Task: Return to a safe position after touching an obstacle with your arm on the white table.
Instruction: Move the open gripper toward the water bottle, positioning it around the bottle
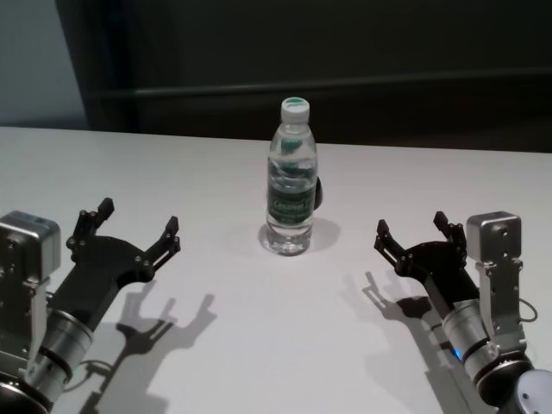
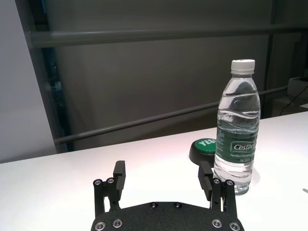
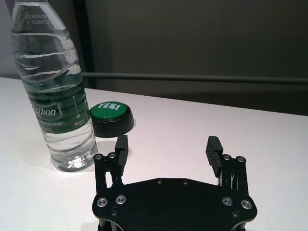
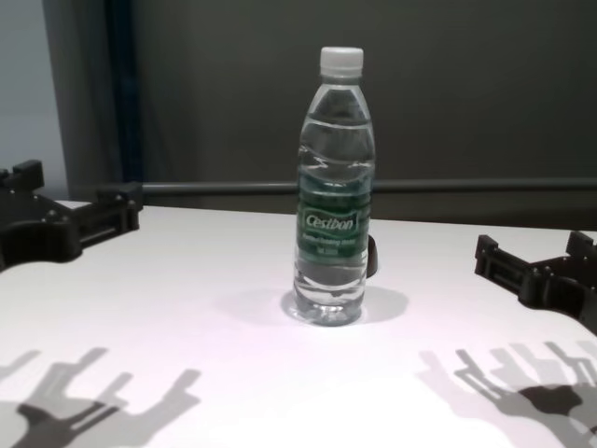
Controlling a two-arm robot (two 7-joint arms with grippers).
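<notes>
Bottle (image 1: 291, 177) stands upright mid-surface (image 1: 207, 354); left pincer (image 1: 138, 226) and right pincer (image 1: 412, 230) both spread, empty, held well apart, likely safe.

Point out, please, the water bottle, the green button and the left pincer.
water bottle (image 1: 290, 197): head view, on its green label.
green button (image 3: 111, 110): right wrist view, on its green top.
left pincer (image 1: 135, 219): head view, midway between its open fingertips.

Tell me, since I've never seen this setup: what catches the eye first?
A tall clear water bottle stands upright mid-table on the white table, with a green button just behind it. The left gripper and right gripper hover on either side, fingers open, clear of it.
</notes>
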